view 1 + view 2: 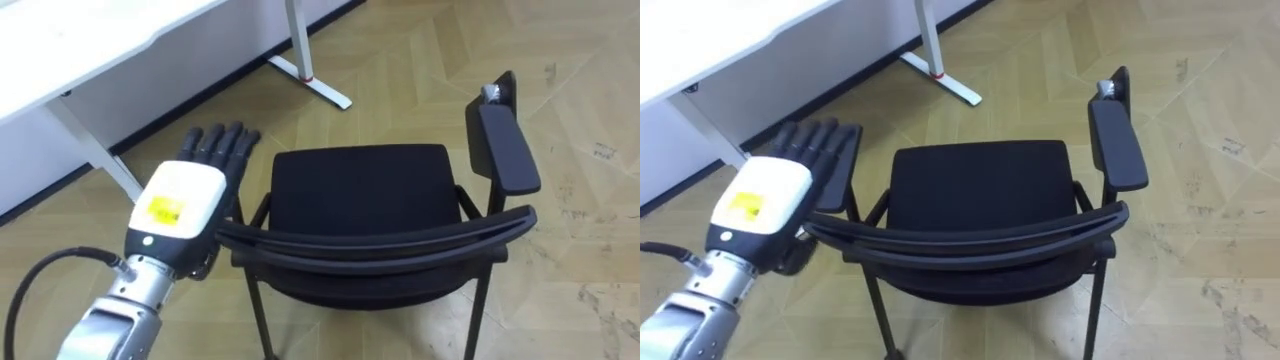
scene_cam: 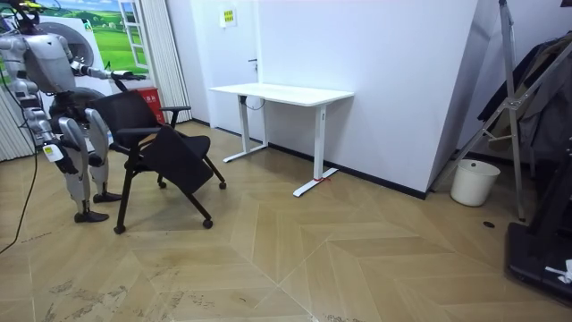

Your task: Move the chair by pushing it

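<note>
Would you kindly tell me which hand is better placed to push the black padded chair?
Left. The left hand is raised, fingers straight, beside the left end of the back rail of the black padded chair; the right hand hangs low at the robot's side.

A white desk (image 2: 281, 92) on two slim legs stands close against a plain white wall (image 2: 393, 80), on a herringbone wood floor (image 2: 295, 259) that looks scuffed well out in front of the desk. Past the desk on the room view's right, a white bucket (image 2: 474, 182) sits on the floor near a tall metal stand (image 2: 509, 80) with dark clothes (image 2: 547, 80) hanging behind it. On the desk's other side are a small yellow notice (image 2: 228, 15) high on the wall, pale curtains (image 2: 161, 45) and a green landscape picture (image 2: 103, 18).
</note>
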You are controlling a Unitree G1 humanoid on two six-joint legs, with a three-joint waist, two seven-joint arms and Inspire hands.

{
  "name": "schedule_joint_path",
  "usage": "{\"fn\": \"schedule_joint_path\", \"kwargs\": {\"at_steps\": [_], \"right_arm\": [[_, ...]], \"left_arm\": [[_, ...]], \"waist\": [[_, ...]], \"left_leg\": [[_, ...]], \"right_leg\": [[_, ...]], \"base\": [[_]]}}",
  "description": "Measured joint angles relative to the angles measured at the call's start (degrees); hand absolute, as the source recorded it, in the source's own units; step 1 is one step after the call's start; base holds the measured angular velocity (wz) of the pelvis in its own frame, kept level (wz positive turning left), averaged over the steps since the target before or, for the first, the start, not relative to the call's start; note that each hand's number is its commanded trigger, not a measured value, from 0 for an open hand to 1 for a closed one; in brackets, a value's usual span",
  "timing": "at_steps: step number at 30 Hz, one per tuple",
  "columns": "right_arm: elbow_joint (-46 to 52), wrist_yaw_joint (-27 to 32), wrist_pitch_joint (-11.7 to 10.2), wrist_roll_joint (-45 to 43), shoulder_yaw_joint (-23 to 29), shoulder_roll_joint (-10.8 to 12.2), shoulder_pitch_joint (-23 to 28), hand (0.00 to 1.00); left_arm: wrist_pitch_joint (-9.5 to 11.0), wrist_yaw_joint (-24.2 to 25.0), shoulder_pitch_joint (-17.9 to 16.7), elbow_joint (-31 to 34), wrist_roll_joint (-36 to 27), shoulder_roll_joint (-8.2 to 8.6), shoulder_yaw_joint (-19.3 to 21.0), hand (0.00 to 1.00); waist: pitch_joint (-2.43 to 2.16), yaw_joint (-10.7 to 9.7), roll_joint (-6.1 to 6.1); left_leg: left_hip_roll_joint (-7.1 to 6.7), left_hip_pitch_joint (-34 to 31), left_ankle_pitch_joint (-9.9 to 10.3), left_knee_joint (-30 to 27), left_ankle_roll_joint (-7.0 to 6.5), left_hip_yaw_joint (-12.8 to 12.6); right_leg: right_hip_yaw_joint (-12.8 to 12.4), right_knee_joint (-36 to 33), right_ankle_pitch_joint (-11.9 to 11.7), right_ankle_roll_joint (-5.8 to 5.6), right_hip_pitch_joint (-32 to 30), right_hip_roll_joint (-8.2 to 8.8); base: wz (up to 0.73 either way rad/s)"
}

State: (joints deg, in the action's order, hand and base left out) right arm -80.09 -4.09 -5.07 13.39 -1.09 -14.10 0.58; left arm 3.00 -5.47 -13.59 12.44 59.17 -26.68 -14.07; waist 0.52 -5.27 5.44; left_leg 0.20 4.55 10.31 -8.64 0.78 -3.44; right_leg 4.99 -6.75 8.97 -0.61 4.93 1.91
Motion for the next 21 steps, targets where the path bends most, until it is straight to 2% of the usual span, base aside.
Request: {"fn": "schedule_joint_path", "kwargs": {"at_steps": [2,7,12,14,21], "right_arm": [[0.0,-0.9,-0.1,-0.2,0.0,-0.1,-0.5,0.0],[0.0,-1.5,-0.4,-0.3,-0.1,-0.1,-2.0,0.0],[-0.3,-1.6,-0.4,-0.2,-0.1,-0.1,-2.9,0.0],[-0.3,-1.9,-0.4,-0.2,-0.1,-0.1,-3.0,0.0],[-1.3,-2.2,-0.4,-0.1,-0.1,-0.2,-3.4,0.0]], "left_arm": [[0.3,2.2,0.0,1.7,0.0,-1.36,-1.8,0.0],[0.9,5.4,0.0,4.5,-0.3,-3.49,-4.2,0.0],[0.9,9.4,0.0,6.4,-0.5,-4.73,-4.2,0.0],[0.6,11.1,0.0,7.5,-0.8,-6.04,-4.2,0.0],[0.0,13.7,0.0,10.3,-1.2,-8.1,-4.2,0.0]], "waist": [[0.05,-0.2,-0.09],[0.04,-0.9,-0.06],[-0.03,-0.9,0.14],[-0.08,-0.8,0.32],[0.19,-1.1,0.62]], "left_leg": [[0.06,0.0,0.0,0.0,0.0,-0.6],[0.14,0.0,0.0,0.0,0.0,-1.1],[0.15,-0.1,0.0,0.0,0.0,-1.2],[0.15,-0.2,0.0,0.0,0.0,-1.2],[0.15,-0.2,0.0,0.0,0.0,-1.2]], "right_leg": [[0.0,0.0,0.0,0.01,0.0,0.01],[0.1,0.1,0.1,0.13,-0.1,0.01],[-0.1,0.1,0.1,0.14,-0.1,-0.01],[-0.1,0.1,0.1,0.14,-0.1,-0.02],[-0.2,0.1,0.1,0.14,-0.1,-0.02]], "base": [[-0.02],[-0.01],[0.0],[0.0],[0.0]]}}
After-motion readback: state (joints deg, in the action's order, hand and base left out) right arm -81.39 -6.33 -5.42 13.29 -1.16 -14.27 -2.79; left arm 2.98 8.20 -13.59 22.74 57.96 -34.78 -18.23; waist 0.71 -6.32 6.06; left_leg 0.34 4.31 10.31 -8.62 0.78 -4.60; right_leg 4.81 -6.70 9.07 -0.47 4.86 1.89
